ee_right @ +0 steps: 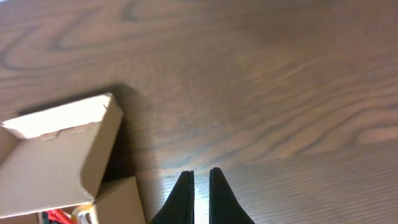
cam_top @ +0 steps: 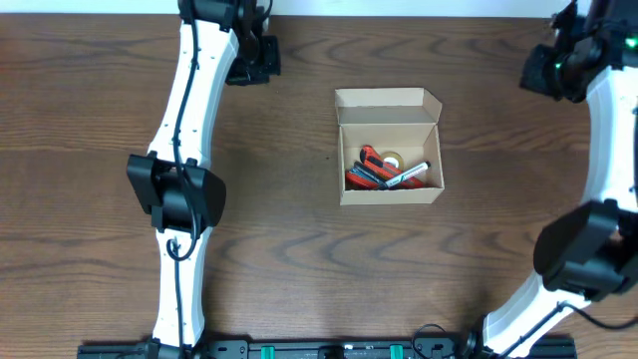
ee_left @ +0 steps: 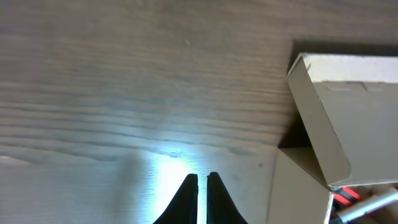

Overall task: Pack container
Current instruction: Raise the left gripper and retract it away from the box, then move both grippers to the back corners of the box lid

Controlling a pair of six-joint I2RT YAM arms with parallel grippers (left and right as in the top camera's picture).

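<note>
Left wrist: left claw (ee_left: 202, 180) closed, tips nearly touching, nothing between them. It hangs over bare worktop (ee_left: 124, 81). Box (ee_left: 348, 93) at 3-4 o'clock of frame, plain tan card, no print, flap tilted up.

Right wrist: right claw (ee_right: 201, 177) also closed & empty. Box at 8 o'clock of frame, flap open, a bit of red showing inside.

Overhead: box sits a little right of worktop centre, flap up on its 12 o'clock side. Pens (cam_top: 384, 172) (red, black, one pale) lie inside w/ a pale ring (cam_top: 395, 158) I can't ID. Left arm's end at box's 10 o'clock, right arm's at 2 o'clock, both well apart from it.

Contents look in, so prob. the step is shutting the lid. Come in behind flap at 12, push w/ closed tips toward 6. Other claw should steady the 6 o'clock wall, as a light box may slide. Check pens sit below rim first
</note>
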